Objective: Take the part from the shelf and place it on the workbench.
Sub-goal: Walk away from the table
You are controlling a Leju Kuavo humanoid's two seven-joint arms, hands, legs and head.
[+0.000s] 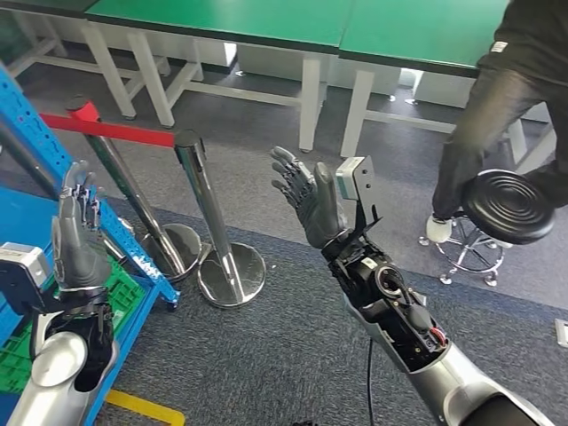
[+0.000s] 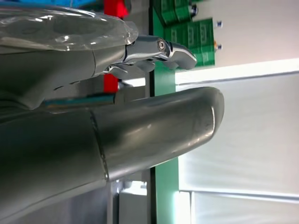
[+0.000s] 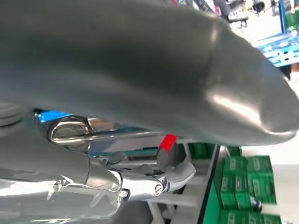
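Grey carpet floor [image 1: 281,355] is seen across most of the head view. Green-topped tables [image 1: 281,22] with white legs are lined along the top edge. A blue shelf [image 1: 40,151] frame is cut off at the left edge, with a green crate [image 1: 124,284] low on it at lower left. A person [image 1: 516,89] in dark clothes is seen at upper right, beside a black round stool [image 1: 508,206]. Two chrome barrier posts [image 1: 208,213] with a red belt [image 1: 107,130] are stood at centre left, near the shelf.

The right hand [image 1: 310,197] is raised at frame centre, upright, fingers spread and slightly curled, nothing held or touched. The left hand [image 1: 77,235] is held upright at the left in front of the shelf, fingers apart, nothing held; contact with the shelf cannot be told.

The part cannot be made out on the shelf.

In the wrist views, a thick grey thumb [image 2: 159,126] and a shiny finger [image 2: 155,49] are seen well apart, likewise thumb [image 3: 211,79] and finger [image 3: 155,179].
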